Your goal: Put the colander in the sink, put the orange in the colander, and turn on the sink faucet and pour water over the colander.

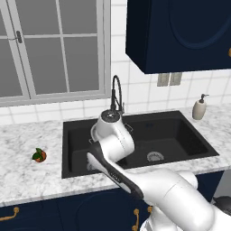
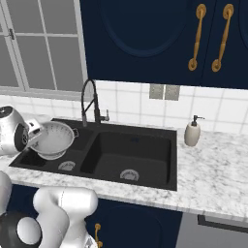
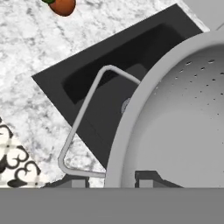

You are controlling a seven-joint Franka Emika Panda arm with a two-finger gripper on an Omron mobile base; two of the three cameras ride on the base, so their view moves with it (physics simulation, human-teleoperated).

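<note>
In the right base view my gripper [image 2: 36, 131] is shut on the rim of the silvery perforated colander [image 2: 54, 139], which it holds upright over the left basin of the black sink [image 2: 138, 133]. The hand view has the colander's rim and bowl [image 3: 175, 127] large on the right, its wire handle [image 3: 78, 124] to the left, and the gripper [image 3: 109, 179] clamped on the rim. The orange [image 1: 39, 155] lies on the counter left of the sink [image 1: 180, 118], apart from the colander; it is the orange [image 3: 63, 5] at the hand view's top edge. The black gooseneck faucet [image 1: 116, 94] stands behind the sink.
A beige soap dispenser [image 2: 192, 133] stands on the marble counter right of the sink. My own arm [image 1: 113, 140] covers most of the left basin in the left base view. A window is behind the counter's left part and dark blue cabinets hang above.
</note>
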